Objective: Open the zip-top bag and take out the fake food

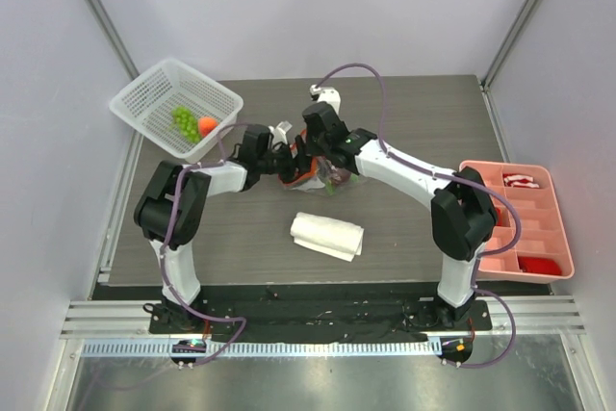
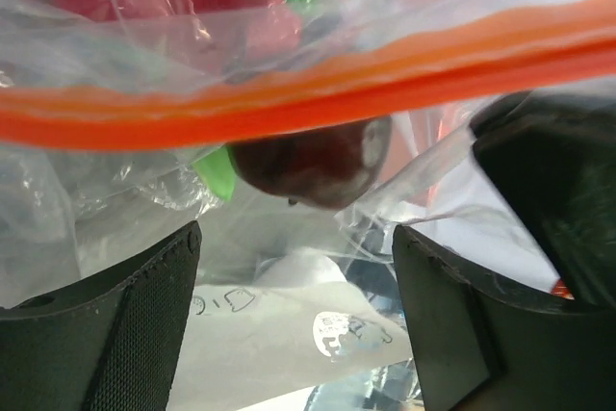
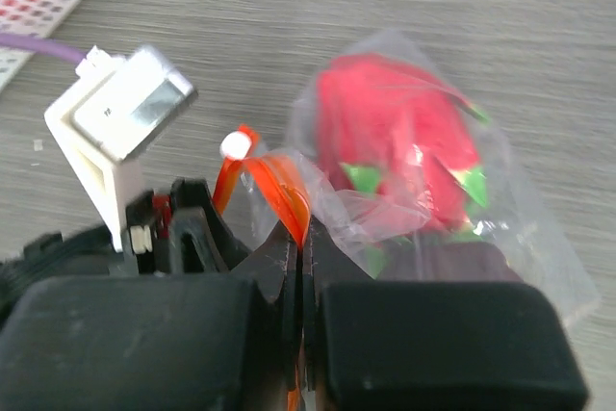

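The right gripper (image 3: 300, 238) is pinching the zip-top bag (image 3: 527, 243) by its zipper strip (image 3: 279, 190); the left gripper (image 2: 295, 233), gaping, should be clamping the opposite lip before pulling.

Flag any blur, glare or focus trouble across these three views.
Top external: sharp, evenly lit. Left wrist: the zip-top bag fills the frame too close, its orange strip and the dark purple fruit soft, glare on the plastic. Right wrist: the right tool blurred up front, the dragon fruit slightly soft.
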{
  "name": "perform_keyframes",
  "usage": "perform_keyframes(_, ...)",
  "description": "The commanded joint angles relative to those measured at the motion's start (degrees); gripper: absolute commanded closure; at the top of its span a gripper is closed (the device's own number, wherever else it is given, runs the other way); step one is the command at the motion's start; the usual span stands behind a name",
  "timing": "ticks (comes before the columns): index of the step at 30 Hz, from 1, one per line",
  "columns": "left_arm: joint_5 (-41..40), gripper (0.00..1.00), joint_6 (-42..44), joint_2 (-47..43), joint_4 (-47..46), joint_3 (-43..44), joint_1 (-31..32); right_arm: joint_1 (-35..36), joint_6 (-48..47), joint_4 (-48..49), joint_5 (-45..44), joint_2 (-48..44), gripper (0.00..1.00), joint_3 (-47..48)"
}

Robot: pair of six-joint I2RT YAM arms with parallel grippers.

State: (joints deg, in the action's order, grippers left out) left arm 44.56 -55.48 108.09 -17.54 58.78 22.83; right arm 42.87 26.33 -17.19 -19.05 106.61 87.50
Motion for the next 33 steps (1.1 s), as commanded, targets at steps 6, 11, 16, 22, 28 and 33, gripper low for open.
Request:
perform_keyframes(6, -6.1, 0.35, -1.7, -0.1, -4.8, 3.8, 5.1, -0.9, 3.2, 1.5, -0.6, -7.0, 0.99, -5.3)
perform_keyframes(11, -12.9, 0.42, 2.1, -5.3, 0.2, 0.8, 5.1, 0.3, 1.7, 1.2, 2.6, -8.1, 0.99, -4.6)
perform_keyframes(16, -21.2, 0.39, 8.7, -15.5, 11.0, -0.7, 5.0, 0.9, 0.5, 1.2, 3.8, -8.8, 0.99, -2.6)
perform_keyframes(22, -33.8, 0.26, 15.6, -25.8, 23.6, 0.5, 4.2, 1.3, -4.0, 2.5, 6.4, -6.7, 0.99, 5.4)
perform_keyframes(28, -44.1, 0.25, 18.7, -34.6, 31.5, 0.5, 2.4, 1.6, -7.4, 7.4, 8.7, -3.0, 0.99, 11.5)
perform_keyframes(33, -49.0, 0.23, 17.6, -44.7, 31.3, -4.0, -1.9, 1.5, -4.8, 5.2, 12.9, 6.8, 0.99, 20.6)
